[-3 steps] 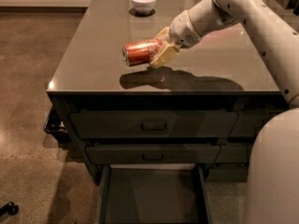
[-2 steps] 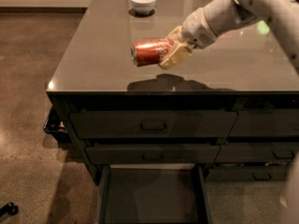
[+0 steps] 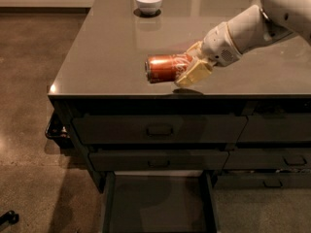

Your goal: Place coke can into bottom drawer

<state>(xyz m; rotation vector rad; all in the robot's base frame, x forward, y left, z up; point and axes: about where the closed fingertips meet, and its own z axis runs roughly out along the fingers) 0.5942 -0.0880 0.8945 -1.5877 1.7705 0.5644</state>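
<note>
Just above the front edge of the dark cabinet (image 3: 107, 57), the gripper (image 3: 188, 66) is clenched around the coke can (image 3: 163, 68). The can is held on its side, clear of the cabinet's top, with its silver end facing the cabinet's left side. At the cabinet's foot, in the left column, the bottom drawer (image 3: 155, 208) stands pulled out. A white bowl (image 3: 148, 1) sits near the cabinet's far edge.

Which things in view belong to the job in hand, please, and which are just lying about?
Job: red-orange soda can, held sideways in the cream two-finger gripper above the grey countertop; open dark bottom drawer.
Lying about: small white bowl; closed handled drawers.
</note>
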